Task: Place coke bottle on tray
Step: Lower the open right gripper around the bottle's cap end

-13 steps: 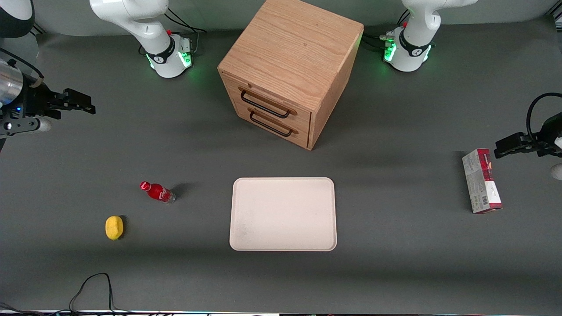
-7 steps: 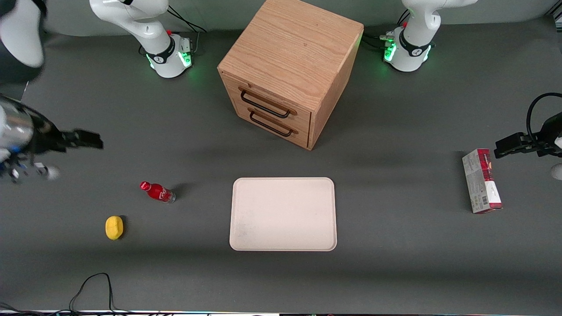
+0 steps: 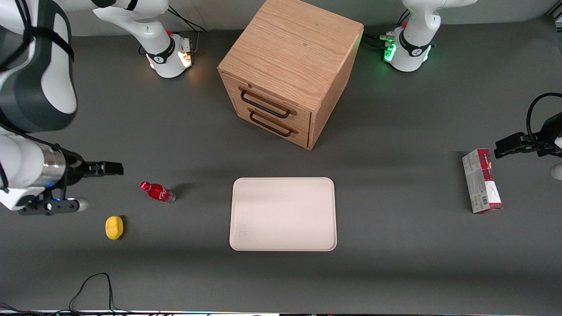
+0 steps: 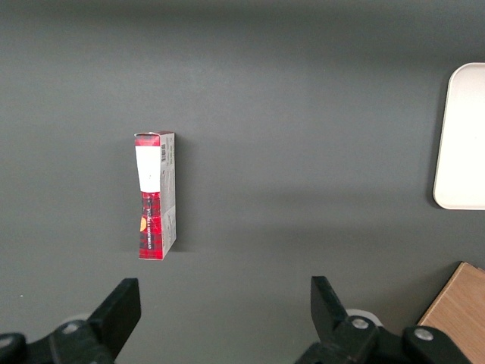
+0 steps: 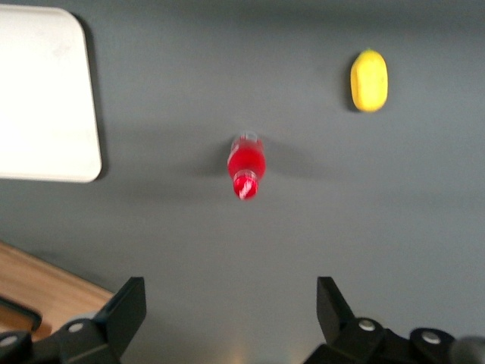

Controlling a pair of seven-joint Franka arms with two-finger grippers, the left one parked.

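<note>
Right wrist view shows the two black fingers (image 5: 121, 315) of the gripper (image 5: 231, 318) spread wide apart with nothing between them; bare grey table fills the gap. The coke bottle (image 5: 246, 163) stands clear of the fingers, untouched, seen from above with its cap towards the lens.

In the front view the gripper (image 3: 112, 168) sits at the left edge of the frame, a little below mid-height, its fingers pointing towards the centre. The coke bottle (image 3: 156, 192) stands upright on the table near the fingertips, slightly lower in the frame and apart from them. A yellow lemon-like object (image 3: 114, 228) lies in the lower left of the frame, nearer the camera than the bottle and separate from it.

The tray (image 3: 283, 213) lies flat at the centre of the frame, a little below mid-height, with nothing on it; a stretch of table separates it from the bottle. A wooden drawer cabinet (image 3: 290, 70) stands at upper centre, farther from the camera than the tray, its two drawer fronts with dark handles turned towards the tray. A red-and-grey carton (image 3: 481, 181) lies at the right of the frame, towards the parked arm's end of the table, well apart from the tray.
</note>
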